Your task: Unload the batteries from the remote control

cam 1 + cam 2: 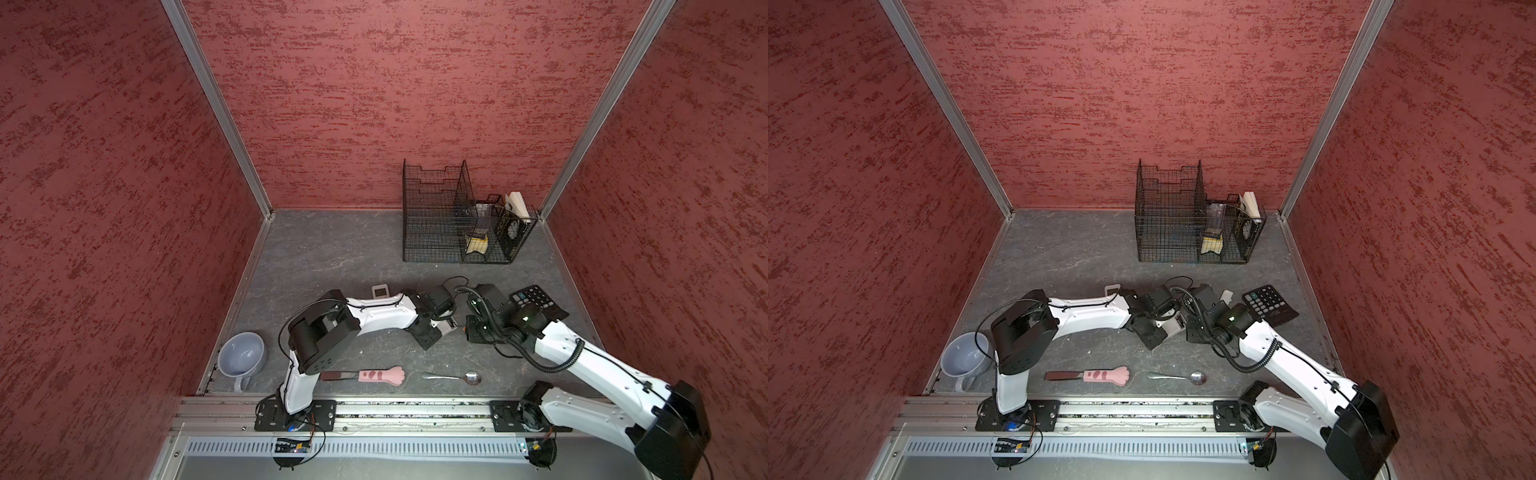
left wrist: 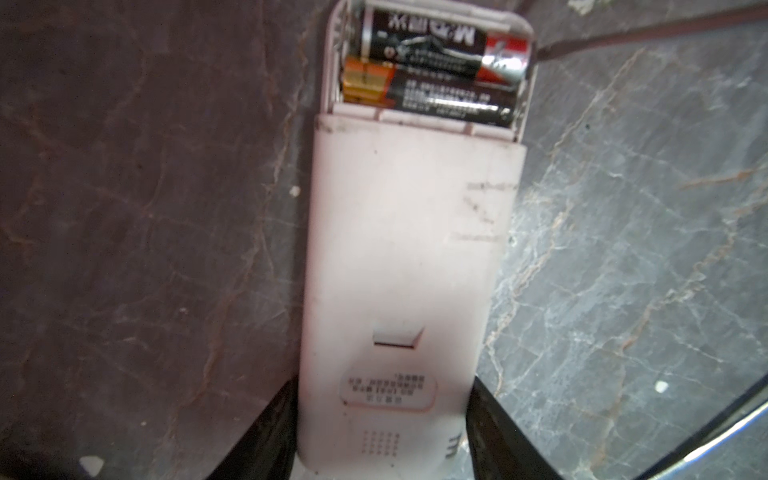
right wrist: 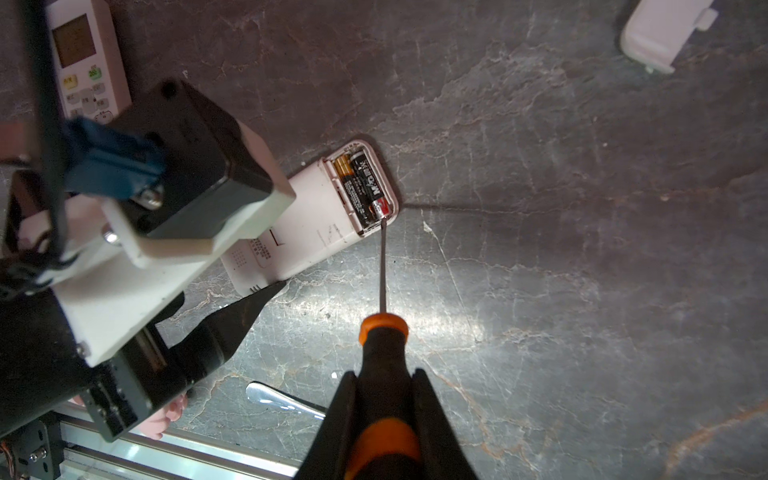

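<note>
On the grey marbled surface (image 1: 332,257), between the arm bases and a black wire-mesh organiser (image 1: 436,216), and near a black desk calculator (image 1: 538,301), a pale pink plastic remote control (image 2: 407,249) lies face down with its battery compartment uncovered. The left jaws pinch the remote control by its long sides, at the end opposite the compartment. The right jaws are pressed on the black-and-orange handle of a slim-shafted screwdriver (image 3: 384,361), whose tip meets the red-banded end of the outer battery. A detached pale plastic compartment cover (image 3: 660,33) lies well apart from the remote control. Two black cylindrical batteries (image 2: 436,54) sit side by side inside the compartment, one gold-banded, one red-banded.
</note>
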### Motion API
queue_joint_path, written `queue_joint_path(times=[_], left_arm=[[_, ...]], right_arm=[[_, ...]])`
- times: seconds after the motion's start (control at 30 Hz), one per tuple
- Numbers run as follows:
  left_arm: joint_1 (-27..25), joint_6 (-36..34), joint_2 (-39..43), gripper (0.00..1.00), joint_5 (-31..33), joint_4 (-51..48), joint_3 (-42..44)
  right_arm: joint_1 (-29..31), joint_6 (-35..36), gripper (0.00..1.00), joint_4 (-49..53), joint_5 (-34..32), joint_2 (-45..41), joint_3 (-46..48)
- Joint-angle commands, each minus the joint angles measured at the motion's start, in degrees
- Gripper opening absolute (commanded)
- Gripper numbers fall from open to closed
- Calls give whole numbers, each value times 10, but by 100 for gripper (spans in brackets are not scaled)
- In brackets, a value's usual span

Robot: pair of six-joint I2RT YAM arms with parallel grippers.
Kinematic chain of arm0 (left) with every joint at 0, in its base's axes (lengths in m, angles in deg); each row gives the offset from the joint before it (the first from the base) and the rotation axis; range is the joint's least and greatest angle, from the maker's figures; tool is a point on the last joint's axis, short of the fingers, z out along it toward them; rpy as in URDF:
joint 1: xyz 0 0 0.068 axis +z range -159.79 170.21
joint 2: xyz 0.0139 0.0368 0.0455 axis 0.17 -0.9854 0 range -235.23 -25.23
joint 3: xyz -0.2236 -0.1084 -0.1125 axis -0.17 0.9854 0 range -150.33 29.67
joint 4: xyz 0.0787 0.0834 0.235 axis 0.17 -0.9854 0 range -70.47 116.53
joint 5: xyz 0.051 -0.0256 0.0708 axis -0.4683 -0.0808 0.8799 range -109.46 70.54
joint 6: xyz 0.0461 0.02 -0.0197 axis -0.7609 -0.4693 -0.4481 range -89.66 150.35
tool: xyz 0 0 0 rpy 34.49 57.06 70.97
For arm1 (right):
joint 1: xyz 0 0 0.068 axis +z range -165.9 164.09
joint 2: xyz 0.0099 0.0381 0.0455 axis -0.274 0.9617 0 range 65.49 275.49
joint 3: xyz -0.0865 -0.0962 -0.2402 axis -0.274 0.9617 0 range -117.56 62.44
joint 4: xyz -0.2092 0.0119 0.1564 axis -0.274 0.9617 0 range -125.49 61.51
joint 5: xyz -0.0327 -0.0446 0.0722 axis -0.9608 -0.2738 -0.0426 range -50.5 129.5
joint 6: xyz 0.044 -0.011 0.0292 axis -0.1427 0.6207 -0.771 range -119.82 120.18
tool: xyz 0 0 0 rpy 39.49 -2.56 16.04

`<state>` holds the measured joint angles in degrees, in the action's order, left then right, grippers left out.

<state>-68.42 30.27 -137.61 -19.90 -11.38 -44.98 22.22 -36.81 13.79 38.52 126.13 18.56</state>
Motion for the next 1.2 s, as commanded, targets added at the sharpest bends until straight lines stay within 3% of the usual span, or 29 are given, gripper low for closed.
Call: queue_joint_path(times=[0.0,0.4,1.17], left_arm=[[-5,-3,-46,61,-12,0,24],[-7,-5,-44,60,-11,2,26],[-15,-53,-60,43,-9,1,39]], right_arm=[[-3,-3,0,1,8,-8,10],[-3,-6,0,-22,9,0,26],[-4,43,0,-100,23,15,21]])
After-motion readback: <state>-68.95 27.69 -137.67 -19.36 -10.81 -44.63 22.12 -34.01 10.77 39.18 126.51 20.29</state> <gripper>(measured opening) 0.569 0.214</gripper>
